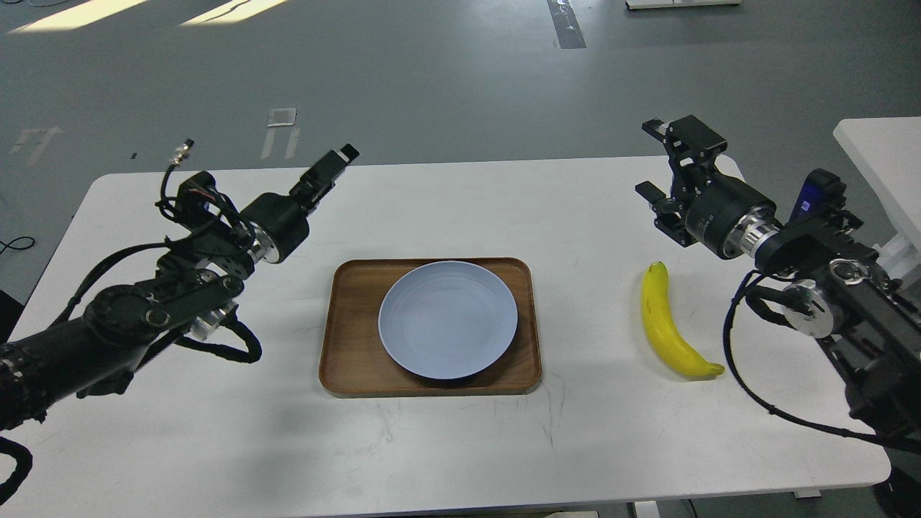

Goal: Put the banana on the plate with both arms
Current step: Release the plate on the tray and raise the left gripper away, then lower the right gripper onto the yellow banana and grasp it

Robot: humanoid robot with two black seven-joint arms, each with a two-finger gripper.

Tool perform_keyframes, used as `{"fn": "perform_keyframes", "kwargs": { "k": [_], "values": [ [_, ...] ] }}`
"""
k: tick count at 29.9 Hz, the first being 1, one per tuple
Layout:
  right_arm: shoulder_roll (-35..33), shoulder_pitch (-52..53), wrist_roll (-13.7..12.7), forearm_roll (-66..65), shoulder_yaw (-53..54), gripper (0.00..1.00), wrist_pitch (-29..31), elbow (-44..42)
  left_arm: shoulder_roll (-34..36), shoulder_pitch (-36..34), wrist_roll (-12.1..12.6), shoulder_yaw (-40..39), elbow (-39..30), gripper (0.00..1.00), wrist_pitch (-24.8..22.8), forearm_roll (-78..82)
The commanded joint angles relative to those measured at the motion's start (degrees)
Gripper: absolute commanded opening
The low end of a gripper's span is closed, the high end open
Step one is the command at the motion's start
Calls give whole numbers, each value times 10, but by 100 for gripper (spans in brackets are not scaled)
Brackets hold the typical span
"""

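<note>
The pale blue-grey plate (447,319) lies flat in the brown wooden tray (345,363) at the table's middle. The yellow banana (665,324) lies on the white table to the right of the tray, in full view. My left gripper (334,164) is raised above the table, up and to the left of the tray, and holds nothing; its fingers show as one dark bar. My right gripper (650,160) is open and empty, held in the air beyond the banana's far end.
The white table (460,216) has bare surface around the tray. A second white table (878,158) stands at the far right, close to my right arm. Loose black cables hang from both arms.
</note>
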Motion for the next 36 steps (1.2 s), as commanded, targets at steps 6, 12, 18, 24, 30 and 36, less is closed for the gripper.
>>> {"fn": "perform_keyframes", "kwargs": {
  "k": [6,12,18,24,30,36],
  "values": [
    [-149,1,5,-321,-135,98,51,49,47,17,132,-110,1,98,-153,-169],
    [-133,-1,6,-429,-174,98,52,46,55,25,129,-112,0,98,-150,-169],
    [-96,-5,5,-431,-216,95,52,34,69,33,128,-114,-2,98,-150,-170],
    [-60,-26,1,-431,-216,93,52,14,82,41,128,-114,-16,98,-151,-169],
    [-55,-31,0,-430,-217,71,52,-5,88,42,129,-113,-20,98,-149,-169],
    [-55,-32,-5,-430,-217,45,59,-8,88,44,129,-112,-20,98,-148,-165]
  ]
}}
